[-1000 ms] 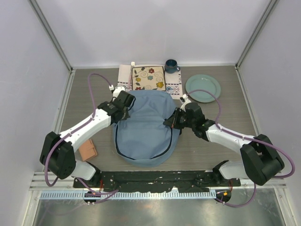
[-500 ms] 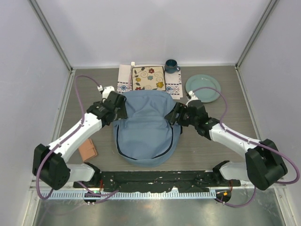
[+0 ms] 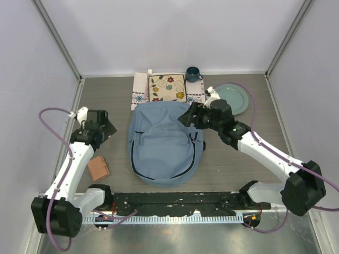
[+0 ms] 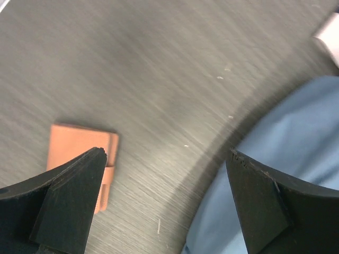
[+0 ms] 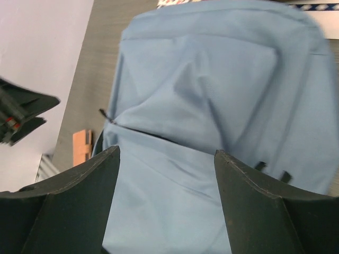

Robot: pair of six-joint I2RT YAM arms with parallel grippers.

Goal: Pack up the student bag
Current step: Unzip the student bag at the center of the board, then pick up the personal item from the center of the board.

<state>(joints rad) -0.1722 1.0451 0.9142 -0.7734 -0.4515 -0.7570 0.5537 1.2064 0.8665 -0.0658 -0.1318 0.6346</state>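
Note:
The student bag [image 3: 161,145], a large light-blue backpack with dark zipper lines, lies flat in the middle of the table, its top touching the patterned mat. My left gripper [image 3: 109,127] is open to the left of the bag and apart from it. In the left wrist view, bare table shows between the left gripper's [image 4: 167,152] fingers, with the student bag's edge [image 4: 286,148] at the right. My right gripper [image 3: 186,117] hovers open over the bag's upper right corner. The right wrist view looks between the right gripper's [image 5: 167,151] empty fingers down onto the student bag's fabric [image 5: 212,95].
A small orange wallet-like item [image 3: 98,168] lies on the table left of the bag and also appears as the orange item [image 4: 79,148] in the left wrist view. At the back are a white patterned mat [image 3: 168,89], a dark blue mug [image 3: 193,73] and a green plate [image 3: 229,99].
Both grippers, shut at the bag's upper sides a second ago, have opened. The left arm swung away to the left; the right moved toward the bag's top. The bag has settled flatter.

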